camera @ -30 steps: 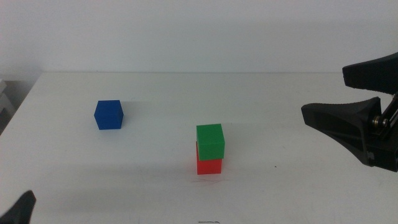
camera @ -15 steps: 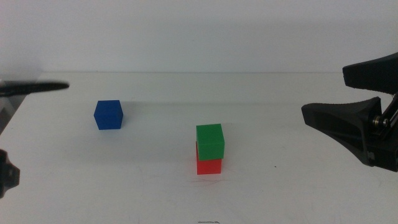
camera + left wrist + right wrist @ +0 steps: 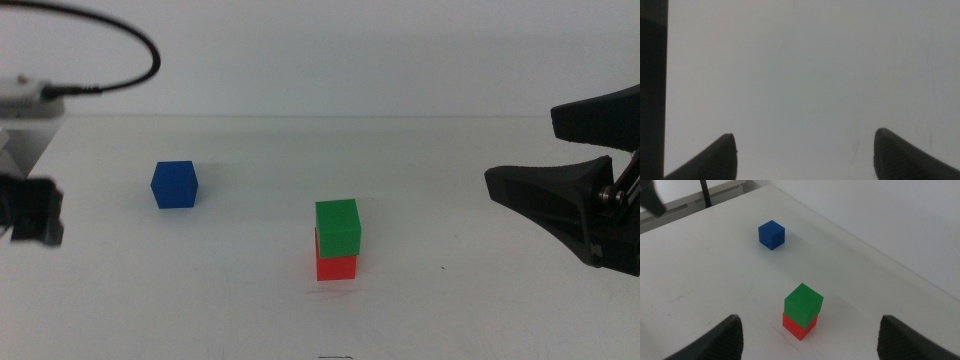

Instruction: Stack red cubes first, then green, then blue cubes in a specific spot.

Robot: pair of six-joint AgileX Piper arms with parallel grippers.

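Observation:
A green cube (image 3: 337, 226) (image 3: 803, 302) sits on top of a red cube (image 3: 337, 266) (image 3: 799, 325) near the middle of the white table, slightly twisted against it. To the far left of the stack, the blue cube (image 3: 175, 185) (image 3: 771, 234) stands alone on the table. My right gripper (image 3: 522, 150) hangs open at the right edge, well clear of the stack and holding nothing. In its wrist view my left gripper (image 3: 803, 136) is open over bare tabletop, with no cube in sight. A dark part of the left arm (image 3: 30, 210) shows at the left edge, left of the blue cube.
A black cable (image 3: 120, 30) loops across the top left corner. The table's far edge (image 3: 320, 116) meets a pale wall. A dark band (image 3: 652, 85) runs along one side of the left wrist view.
The left arm has come up into view at the left edge, and its cable now arcs across the top left. The cubes and the right gripper have not moved.

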